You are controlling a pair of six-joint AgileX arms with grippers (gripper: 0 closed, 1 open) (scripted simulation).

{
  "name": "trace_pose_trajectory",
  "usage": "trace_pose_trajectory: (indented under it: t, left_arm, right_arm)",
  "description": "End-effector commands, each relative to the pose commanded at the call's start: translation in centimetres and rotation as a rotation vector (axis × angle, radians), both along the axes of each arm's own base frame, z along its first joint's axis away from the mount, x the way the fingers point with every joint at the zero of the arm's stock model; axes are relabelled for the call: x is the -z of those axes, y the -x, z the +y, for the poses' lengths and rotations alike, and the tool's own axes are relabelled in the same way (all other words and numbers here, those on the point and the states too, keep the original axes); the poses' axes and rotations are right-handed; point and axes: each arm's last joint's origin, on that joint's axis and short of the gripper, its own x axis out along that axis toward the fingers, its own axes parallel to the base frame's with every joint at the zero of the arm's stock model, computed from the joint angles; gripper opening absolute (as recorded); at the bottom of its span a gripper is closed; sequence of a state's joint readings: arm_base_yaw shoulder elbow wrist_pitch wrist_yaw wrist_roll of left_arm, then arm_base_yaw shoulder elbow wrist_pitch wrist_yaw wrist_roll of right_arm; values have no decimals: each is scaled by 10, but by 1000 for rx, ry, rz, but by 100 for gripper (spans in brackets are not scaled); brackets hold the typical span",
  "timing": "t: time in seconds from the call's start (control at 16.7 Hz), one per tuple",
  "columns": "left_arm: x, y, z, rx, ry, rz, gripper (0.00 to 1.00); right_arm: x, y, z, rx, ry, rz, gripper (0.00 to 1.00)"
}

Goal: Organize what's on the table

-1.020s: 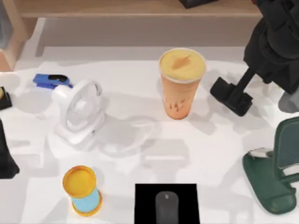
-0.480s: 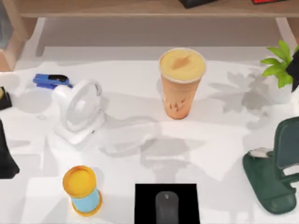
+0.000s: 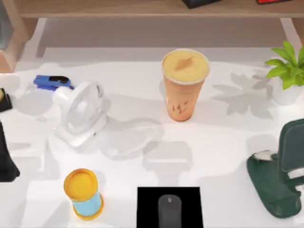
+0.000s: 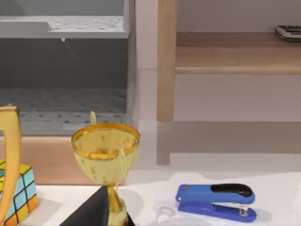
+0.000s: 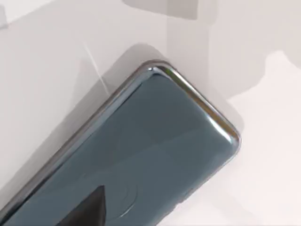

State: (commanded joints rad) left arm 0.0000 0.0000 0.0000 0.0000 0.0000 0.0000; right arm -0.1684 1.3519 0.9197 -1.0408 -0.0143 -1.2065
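The white table (image 3: 228, 156) takes up nearly the whole top view, from the lower edge up to the wooden shelf (image 3: 142, 8) that runs along the upper edge of the frame. At the lower right stands a dark green stand (image 3: 278, 178), its base flat on the table and its back rising toward the right edge. An orange cup (image 3: 184, 84) with a yellow lid stands upright just above the frame's centre. Left of centre a white fan (image 3: 81, 114) sits on its base, tilted. At the bottom centre lies a black mat (image 3: 147, 209) with a grey mouse (image 3: 169, 211) resting on it. At the lower left an hourglass (image 3: 84, 194) with yellow caps and a blue middle stands near the mat but apart from it. A potted plant (image 3: 287, 71) with green leaves is at the upper right edge. A blue stapler (image 3: 51, 82) lies at the upper left, just beside the fan. The left wrist view has the stapler to the right of a gold trophy (image 4: 106, 160) and a coloured cube (image 4: 21, 193), with grey trays and the wooden shelf behind. The right wrist view looks onto a dark slab with a shiny rim, a phone (image 5: 141, 160), lying on the white surface. I cannot tell how either pincer stands.
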Motion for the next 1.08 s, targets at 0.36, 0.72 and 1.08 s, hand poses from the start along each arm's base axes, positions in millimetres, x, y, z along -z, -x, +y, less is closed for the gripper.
trace_pose_trajectory:
  t: [0.36,0.72,1.08]
  left_arm:
    - [0,0,0,0,0,0,100]
    - [0,0,0,0,0,0,100]
    - [0,0,0,0,0,0,100]
  right_arm:
    - [26,41,-17,613,-51,59,100]
    - [34,53,-19,765,-61,73,100]
    - [37,52,-19,763,-61,76,100]
